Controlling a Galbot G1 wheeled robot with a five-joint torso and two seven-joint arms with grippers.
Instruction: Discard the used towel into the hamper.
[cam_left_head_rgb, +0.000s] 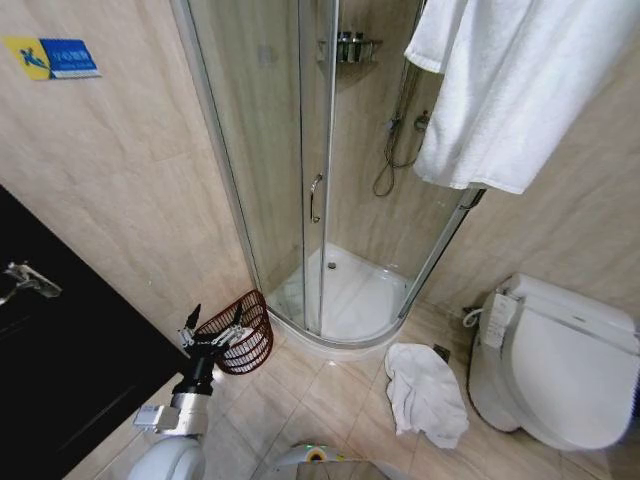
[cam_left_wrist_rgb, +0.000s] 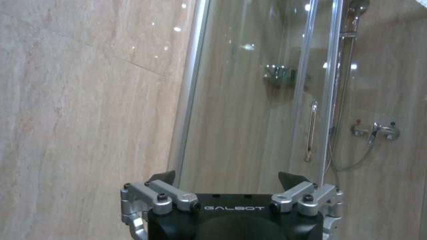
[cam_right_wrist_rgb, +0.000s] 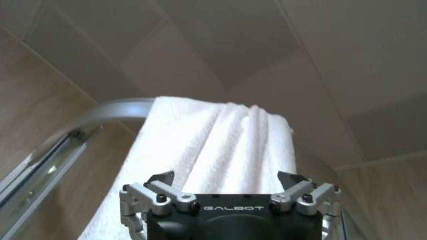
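A white towel (cam_left_head_rgb: 505, 85) hangs over the shower rail (cam_left_head_rgb: 470, 198) at the upper right of the head view; another towel (cam_left_head_rgb: 425, 392) lies crumpled on the floor at lower centre-right, between the shower tray (cam_left_head_rgb: 345, 300) and the toilet (cam_left_head_rgb: 560, 365). The hamper (cam_left_head_rgb: 240, 330) stands tilted at lower left, by the wall. The left gripper (cam_left_head_rgb: 212, 330) sits in front of it, covering part of its rim, jaws wide apart and empty. In the right wrist view the right gripper (cam_right_wrist_rgb: 227, 182) points up at the hung towel, jaws spread, holding nothing. A dark door (cam_left_head_rgb: 60, 370) is cut off at the left edge.
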